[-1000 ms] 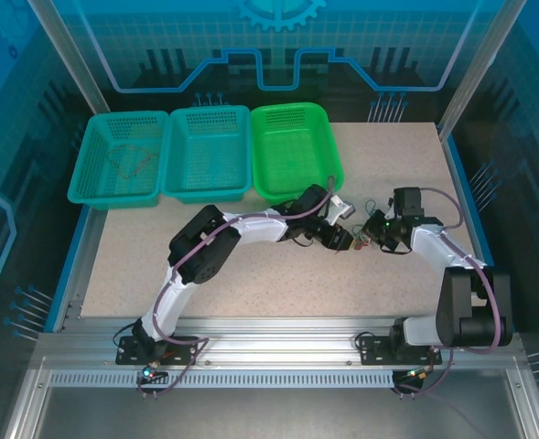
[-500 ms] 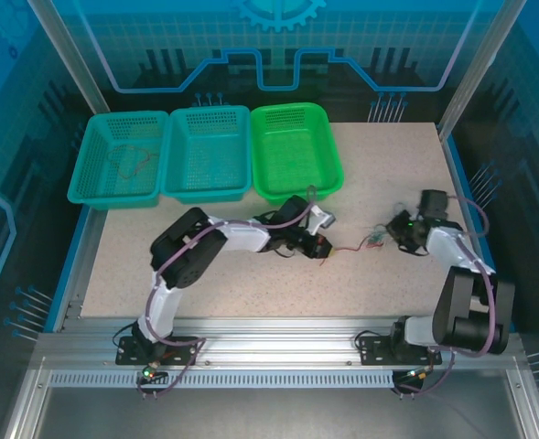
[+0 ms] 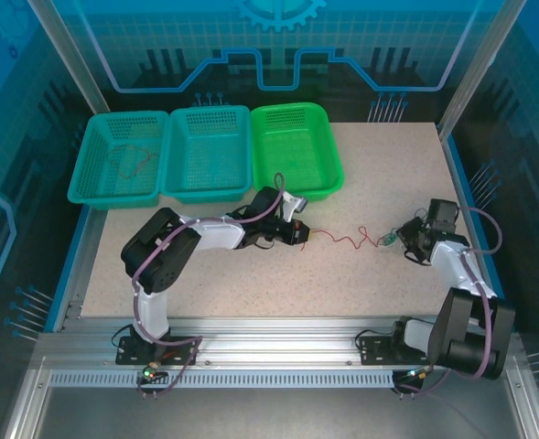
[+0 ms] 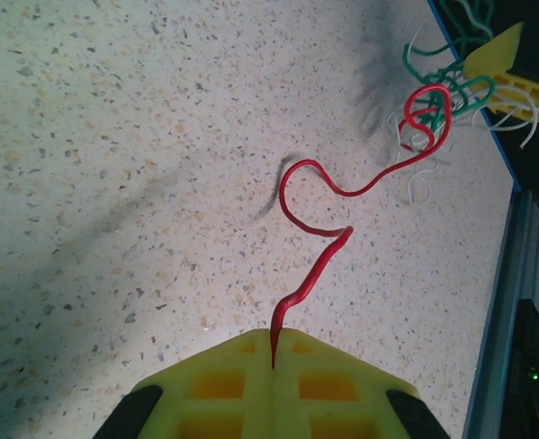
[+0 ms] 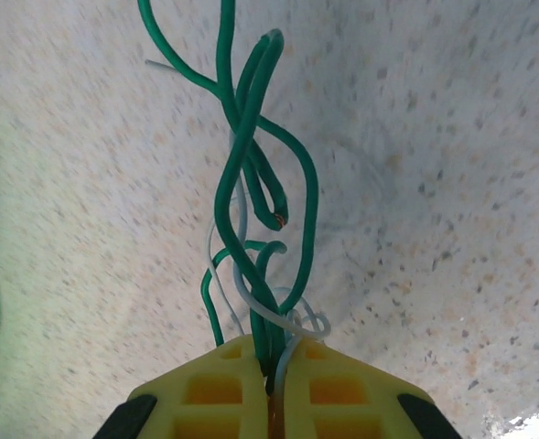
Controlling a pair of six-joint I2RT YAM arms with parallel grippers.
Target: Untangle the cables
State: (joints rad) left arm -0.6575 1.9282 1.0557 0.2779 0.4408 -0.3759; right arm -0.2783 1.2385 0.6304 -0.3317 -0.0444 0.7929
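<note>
A thin red wire (image 3: 339,240) stretches in loose curls across the speckled table between my two grippers. My left gripper (image 3: 303,235) is shut on its left end; in the left wrist view the red wire (image 4: 319,265) runs out from between the yellow fingers (image 4: 205,389) toward a far tangle of green and white wires (image 4: 447,87). My right gripper (image 3: 399,239) is shut on that tangle; its wrist view shows twisted dark green wires (image 5: 251,174) and pale wires (image 5: 283,320) pinched between the yellow fingers (image 5: 338,393).
Three baskets line the table's back edge: two teal (image 3: 91,187) (image 3: 243,155) and one bright green (image 3: 328,151). A thin wire (image 3: 130,163) lies in the left teal basket. The table's right edge (image 3: 461,192) is close to my right gripper.
The grippers have pulled apart, left going left and right going right toward the edge. The red wire, bunched between them before, is now drawn out across the table.
</note>
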